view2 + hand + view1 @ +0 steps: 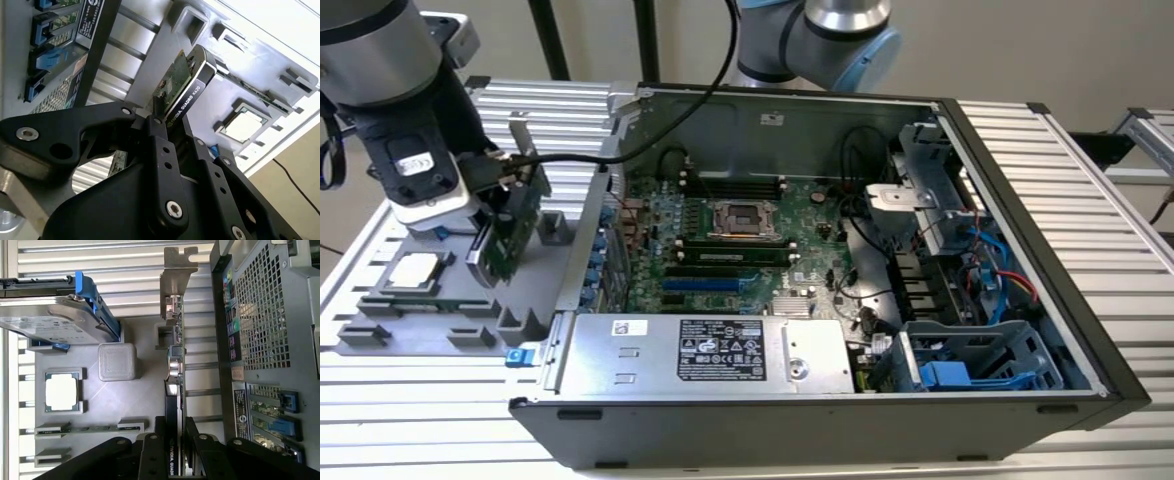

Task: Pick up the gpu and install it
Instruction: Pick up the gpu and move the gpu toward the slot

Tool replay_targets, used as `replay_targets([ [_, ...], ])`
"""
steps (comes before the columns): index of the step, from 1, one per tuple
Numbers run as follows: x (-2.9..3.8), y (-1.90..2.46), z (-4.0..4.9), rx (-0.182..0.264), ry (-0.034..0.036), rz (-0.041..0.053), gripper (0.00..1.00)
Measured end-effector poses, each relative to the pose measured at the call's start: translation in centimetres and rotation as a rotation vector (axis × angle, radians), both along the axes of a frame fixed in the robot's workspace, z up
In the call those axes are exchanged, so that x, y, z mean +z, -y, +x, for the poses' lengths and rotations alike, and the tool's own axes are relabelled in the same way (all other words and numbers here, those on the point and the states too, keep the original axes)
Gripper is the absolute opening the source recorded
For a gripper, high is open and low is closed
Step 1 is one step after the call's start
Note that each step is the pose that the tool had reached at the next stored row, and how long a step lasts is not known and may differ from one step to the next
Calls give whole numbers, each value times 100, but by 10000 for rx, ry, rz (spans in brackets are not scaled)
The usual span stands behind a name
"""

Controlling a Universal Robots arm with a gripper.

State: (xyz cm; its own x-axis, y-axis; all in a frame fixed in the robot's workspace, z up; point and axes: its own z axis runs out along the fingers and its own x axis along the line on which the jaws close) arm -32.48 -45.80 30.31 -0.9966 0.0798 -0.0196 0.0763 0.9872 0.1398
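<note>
Now gpu [186, 89] edge-on between both fingers [161, 147]; firm grip

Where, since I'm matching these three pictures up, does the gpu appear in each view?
Exterior view: the gpu is held upright at the exterior view's left, over the grey tray.
First wrist view: the gpu runs edge-on out of the claw, beside the case.
Second wrist view: the gpu juts from the claw, black cooler edge showing.
Shared landmark: the square processor chip in the tray.

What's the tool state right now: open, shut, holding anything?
Tool: closed on the gpu, gripping its edge, with the card upright at the grey tray beside the open case.
</note>
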Motion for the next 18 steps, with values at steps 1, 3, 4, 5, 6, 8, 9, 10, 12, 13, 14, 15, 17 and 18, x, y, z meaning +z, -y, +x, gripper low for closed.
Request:
replay_targets([
  [1, 3, 0, 0, 0, -2, -2, 0],
  [3, 5, 0, 0, 0, -2, -1, 0],
  [4, 7, 0, 0, 0, -2, -1, 0],
  [5, 8, 0, 0, 0, -2, -2, 0],
  [6, 10, 0, 0, 0, -2, -1, 0],
  [8, 12, 0, 0, 0, -2, -2, 0],
  [9, 15, 0, 0, 0, -3, -2, 0],
  [10, 25, 0, -1, 0, -7, -6, 0],
  [12, 45, 0, 0, 0, -4, -3, 0],
  [13, 59, 0, 0, 0, -7, -4, 0],
  [14, 74, 0, 0, 1, -7, -4, 0],
  [15, 88, 0, 0, 5, -9, -5, 0],
  [17, 114, 0, 0, 23, -13, -7, 0],
  [18, 126, 0, 0, 28, -13, -7, 0],
])
